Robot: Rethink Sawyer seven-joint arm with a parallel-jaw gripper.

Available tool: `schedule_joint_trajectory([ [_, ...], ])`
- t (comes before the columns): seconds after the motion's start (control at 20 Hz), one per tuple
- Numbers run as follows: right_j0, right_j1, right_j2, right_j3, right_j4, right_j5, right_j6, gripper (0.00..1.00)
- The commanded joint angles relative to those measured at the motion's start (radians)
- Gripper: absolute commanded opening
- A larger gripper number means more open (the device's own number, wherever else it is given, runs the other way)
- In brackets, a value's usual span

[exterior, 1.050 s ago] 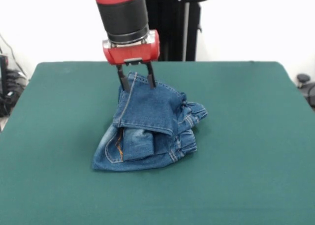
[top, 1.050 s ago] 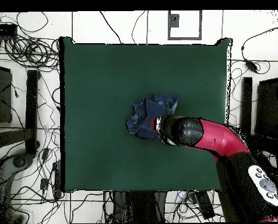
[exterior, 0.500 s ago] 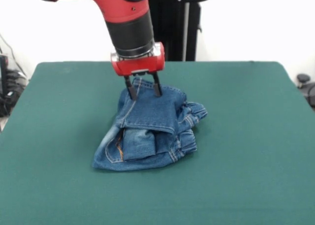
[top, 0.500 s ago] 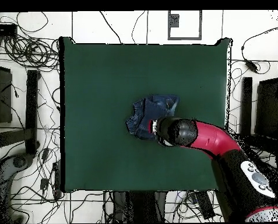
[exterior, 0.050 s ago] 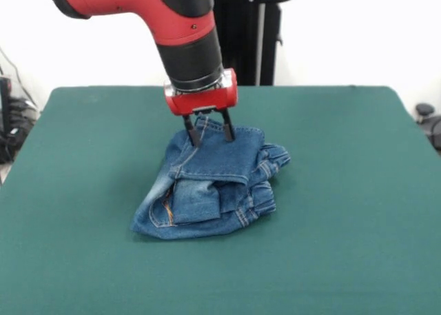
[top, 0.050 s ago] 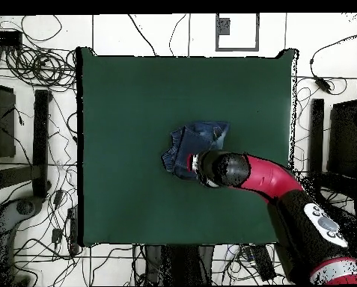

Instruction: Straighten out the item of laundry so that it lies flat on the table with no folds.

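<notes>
1. Claw (exterior, 0.050 s ago: 208, 129) is down at the far upper edge of the jeans (exterior, 0.050 s ago: 210, 184), its two dark fingers (exterior, 0.050 s ago: 191, 134) set a little apart with a raised ridge of denim between them; it is open, not clamped on that fold, and the cloth peaks up toward it.
2. From above, the claw itself is hidden under the black and red wrist (top, 0.050 s ago: 217, 168), which covers the side of the jeans (top, 0.050 s ago: 194, 146) nearest the base.
3. Jeans lie bunched in a heap near the middle of the green surface (exterior, 0.050 s ago: 358, 211), not flat: layers overlap, a faded pale panel sits folded at the front, and a gathered, ruffled band with orange-tan stitching bulges out to the picture's right in the front view.
4. A lower flap spreads on the surface toward the front left of the heap in that same view.
5. Arm (top, 0.050 s ago: 286, 187) reaches in over the surface from the lower right corner in the overhead view, crossing the green top on its way to the heap.
6. Nothing else lies on the surface (top, 0.050 s ago: 136, 97); the heap is well apart from every edge.
7. Around the surface, on the floor, tangled cables (top, 0.050 s ago: 31, 52) run along the sides, with dark boxes (top, 0.050 s ago: 40, 142) beside the left edge in the overhead view.
8. Behind the surface in the front view stands a black stand (exterior, 0.050 s ago: 241, 39) against a white wall.
</notes>
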Motion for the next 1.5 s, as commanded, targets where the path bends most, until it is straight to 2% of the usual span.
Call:
schedule_joint_trajectory([
  [0.05, -0.005, 0.002, 0.111, -0.009, -0.041, 0.029, -0.068, 1.0],
  [0.25, -0.007, 0.0, 0.115, -0.008, -0.046, 0.03, -0.061, 1.0],
  [0.6, -0.019, -0.08, 0.116, -0.021, -0.029, 0.14, -0.09, 1.0],
  [1.15, -0.043, -0.065, 0.126, -0.028, -0.044, 0.135, -0.103, 1.0],
  [1.5, 0.013, -0.002, 0.084, -0.084, -0.097, 0.066, -0.068, 1.0],
])
